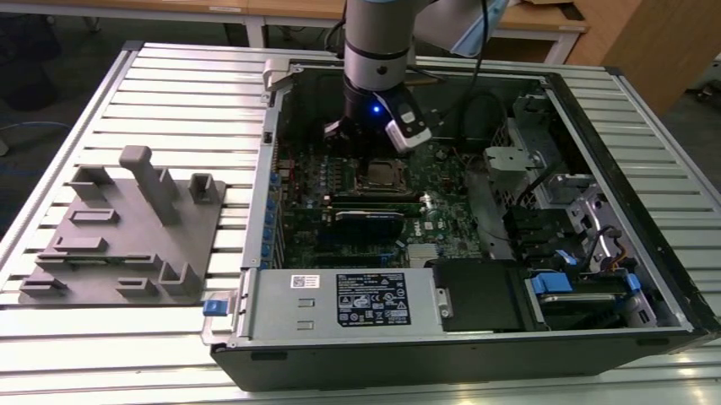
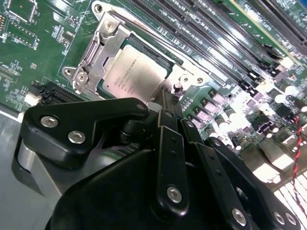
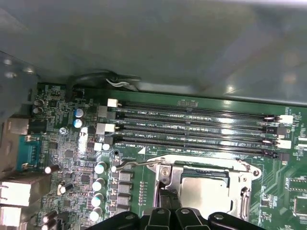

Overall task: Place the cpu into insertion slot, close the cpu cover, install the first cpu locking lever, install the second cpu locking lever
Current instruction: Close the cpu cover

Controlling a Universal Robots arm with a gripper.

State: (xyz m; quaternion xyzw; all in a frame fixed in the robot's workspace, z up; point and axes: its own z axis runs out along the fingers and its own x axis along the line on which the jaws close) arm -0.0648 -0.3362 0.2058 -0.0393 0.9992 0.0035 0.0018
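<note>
The cpu [image 2: 136, 72], a flat square chip with a silvery top, lies in the insertion slot [image 1: 381, 176] on the green board. The cpu cover [image 2: 98, 50], a dark-silver frame plate, lies flat over its edges, and the chip [image 3: 204, 189] shows through the window. A thin locking lever [image 3: 136, 163] runs along one side of the socket, and a second lever [image 3: 245, 203] lies along another side. My gripper [image 2: 169, 98] is shut, with its black fingertips [image 3: 165, 201] low at the socket's edge, beside the cover. Nothing shows between the fingers.
Long black memory slots [image 3: 192, 127] run next to the socket. The open computer case [image 1: 586, 110] walls the board in, with a power supply [image 1: 338, 299] at the front and drive bays on the exterior view's right. A grey fixture plate [image 1: 124, 232] lies outside on the slatted table.
</note>
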